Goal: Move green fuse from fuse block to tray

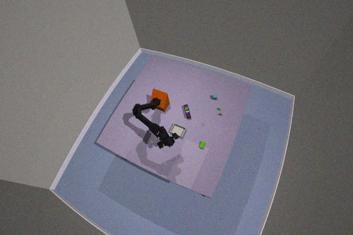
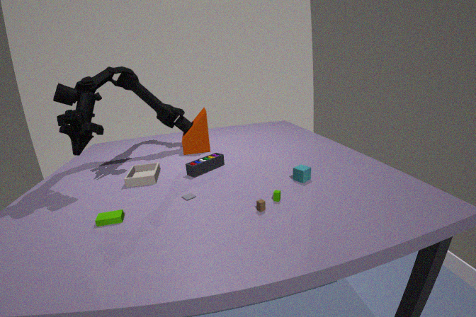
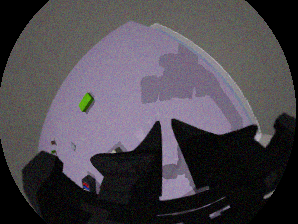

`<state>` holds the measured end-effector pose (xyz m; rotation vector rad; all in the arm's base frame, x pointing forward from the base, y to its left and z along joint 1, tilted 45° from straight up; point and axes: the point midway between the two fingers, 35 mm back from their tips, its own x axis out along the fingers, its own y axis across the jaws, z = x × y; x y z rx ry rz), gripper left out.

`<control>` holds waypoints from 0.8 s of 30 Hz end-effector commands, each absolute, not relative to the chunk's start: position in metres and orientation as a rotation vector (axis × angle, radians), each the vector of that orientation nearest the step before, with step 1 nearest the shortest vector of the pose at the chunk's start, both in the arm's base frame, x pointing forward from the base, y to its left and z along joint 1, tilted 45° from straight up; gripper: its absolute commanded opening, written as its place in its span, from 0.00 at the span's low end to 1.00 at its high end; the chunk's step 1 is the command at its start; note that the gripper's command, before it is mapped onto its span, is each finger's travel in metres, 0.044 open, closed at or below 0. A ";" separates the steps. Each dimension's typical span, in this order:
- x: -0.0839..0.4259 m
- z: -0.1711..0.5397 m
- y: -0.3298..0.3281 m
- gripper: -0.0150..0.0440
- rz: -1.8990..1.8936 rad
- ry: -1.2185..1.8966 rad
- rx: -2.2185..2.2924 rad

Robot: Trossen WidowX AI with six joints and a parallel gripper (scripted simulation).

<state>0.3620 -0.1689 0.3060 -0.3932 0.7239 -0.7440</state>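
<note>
Top: you look steeply down from far above the claw (image 1: 174, 136) | Exterior: you face it from across the table (image 2: 321, 239), at moderate range, claw (image 2: 76, 149) far left | Wrist: you sit just behind the claw (image 3: 166, 137), looking past it | Shared: the green block (image 1: 201, 144) (image 2: 109, 217) (image 3: 85, 102).

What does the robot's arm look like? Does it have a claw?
The arm is all black, made of chunky blocky links joined by rounded joints, rising from an orange wedge-shaped base. Its gripper has two dark, pointed fingers. No cables or markings show.
</note>
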 end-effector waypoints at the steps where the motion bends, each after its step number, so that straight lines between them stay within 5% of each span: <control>1: 0.388 0.250 -0.128 0.38 -0.612 0.861 -0.443; 12: 0.390 0.110 -0.012 0.38 -0.302 1.214 -0.676; 24: 0.296 -0.021 0.088 0.38 -0.029 1.564 -1.169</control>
